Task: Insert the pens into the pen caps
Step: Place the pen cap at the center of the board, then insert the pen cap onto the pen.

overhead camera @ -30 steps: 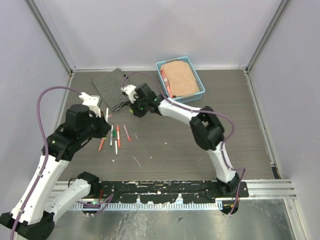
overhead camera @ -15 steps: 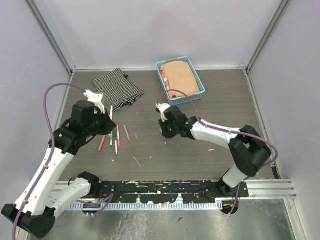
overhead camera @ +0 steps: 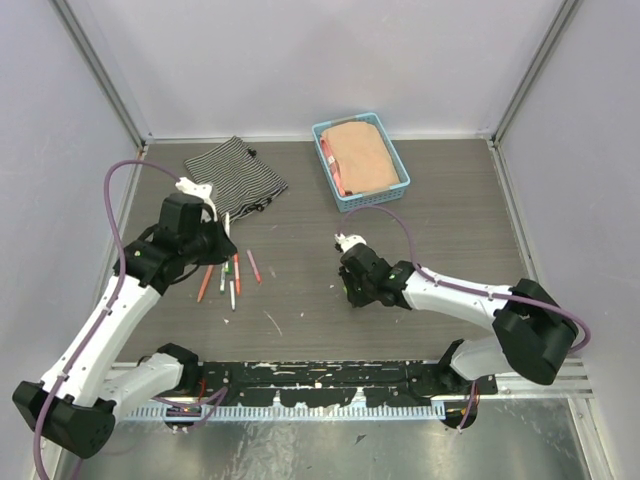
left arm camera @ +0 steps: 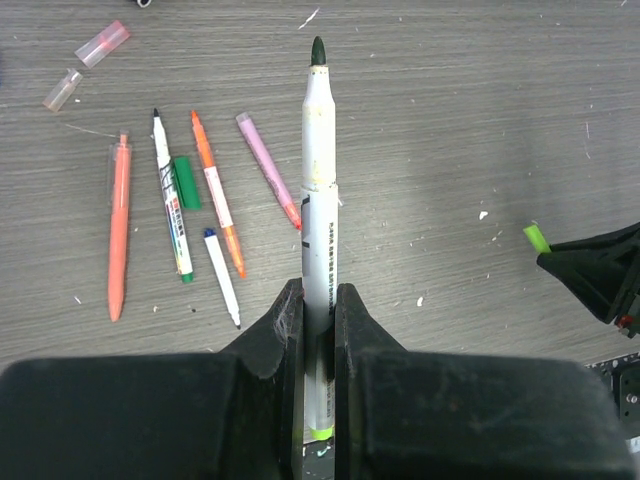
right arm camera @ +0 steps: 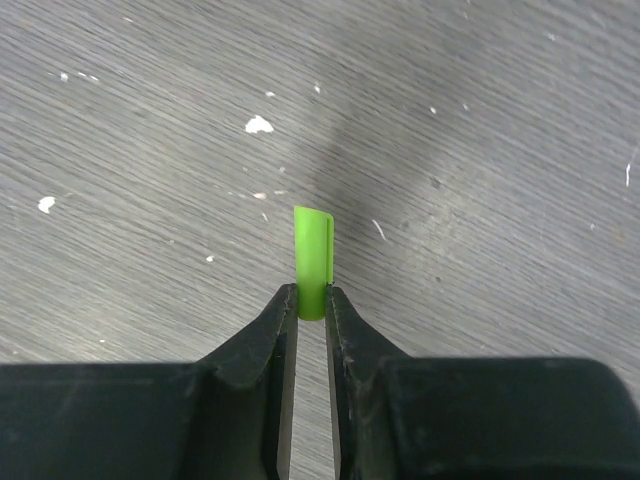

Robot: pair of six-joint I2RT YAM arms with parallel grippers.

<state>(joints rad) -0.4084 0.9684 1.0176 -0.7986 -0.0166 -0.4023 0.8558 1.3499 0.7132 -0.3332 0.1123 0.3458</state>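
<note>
My left gripper (left arm camera: 318, 295) is shut on a white pen (left arm camera: 318, 180) whose dark green tip points away from the wrist. Several other pens lie on the table to its left: an orange-red one (left arm camera: 118, 235), a white one (left arm camera: 170, 200), an orange one (left arm camera: 217, 205), a pink one (left arm camera: 268, 170) and a short white one (left arm camera: 221, 277). A dark green cap (left arm camera: 186, 182) lies among them. Two clear pink caps (left arm camera: 103, 44) rest farther off. My right gripper (right arm camera: 311, 295) is shut on a bright green pen cap (right arm camera: 312, 250), held just above the table right of the pens (overhead camera: 235, 272).
A striped cloth (overhead camera: 235, 177) lies at the back left. A blue basket (overhead camera: 360, 201) holding a tan cloth stands at the back middle. Grey walls close in the table on three sides, and a metal rail (overhead camera: 330, 375) runs along the near edge.
My right arm has swung from the striped cloth toward the near middle of the table, carrying the green cap. My left gripper has shifted slightly back and right with the white pen.
</note>
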